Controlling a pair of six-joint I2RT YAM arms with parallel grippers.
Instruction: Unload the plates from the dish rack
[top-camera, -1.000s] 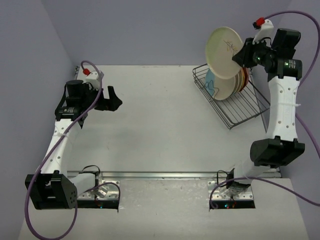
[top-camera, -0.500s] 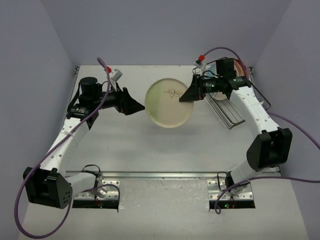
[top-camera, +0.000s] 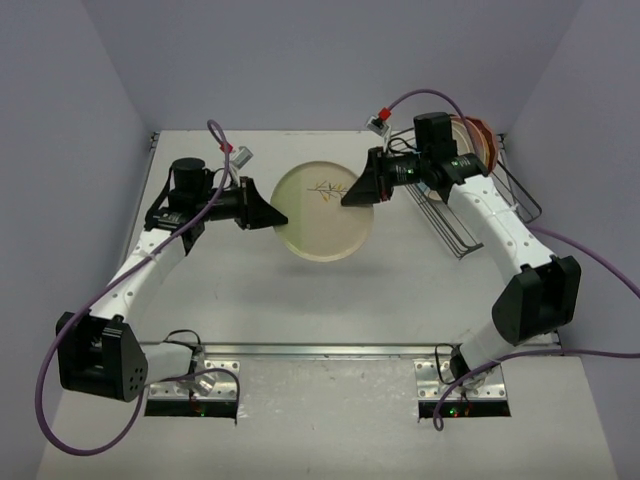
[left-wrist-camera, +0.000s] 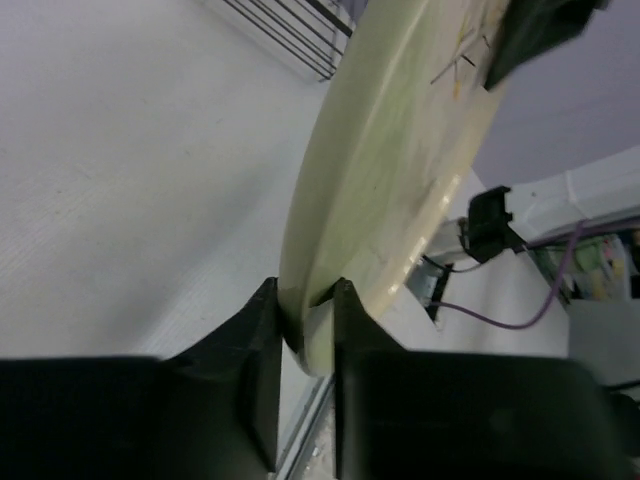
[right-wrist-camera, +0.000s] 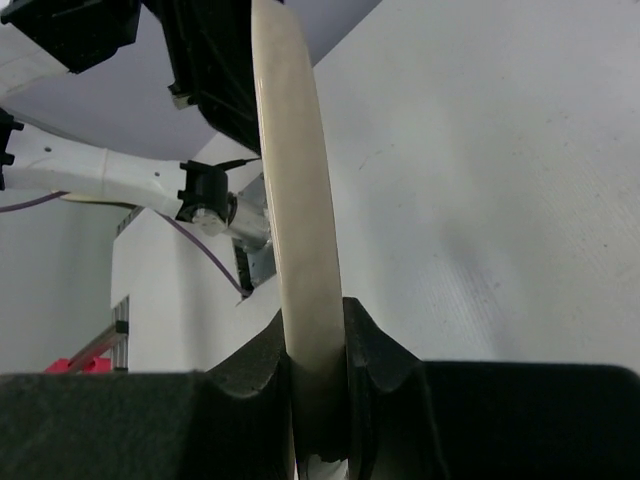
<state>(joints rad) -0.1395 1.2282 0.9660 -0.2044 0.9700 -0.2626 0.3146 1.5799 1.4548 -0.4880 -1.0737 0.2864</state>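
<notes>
Moved since earlier: the cream plate has come away from above the dish rack to the middle of the scene. The left arm has swung in from the left side to meet it, and its fingers have gone from wide apart to closed.
Left claw: clamped on the plate's left rim. The left wrist view shows both fingers pressed against the edge, one on each face.
Right claw: closed tight on the opposite rim. The right wrist view shows the plate edge-on, wedged between the fingers.
Plate position: in the air over the tabletop, held between the two arms and tilted, with its face with the sprig motif towards the overhead camera. It touches nothing but the two claws.
Step in hand: it looks like a handover from right to left, with both grips on at once.
Done: one plate is out of the rack, though not yet set down. No plate lies on the tabletop in view.
Left: the right claw has yet to let go and the left arm to put this plate down.
Remaining plates: they stand on edge in the rack at the back right, with an orange rim showing. The right arm covers most of them, so I cannot tell their number.
</notes>
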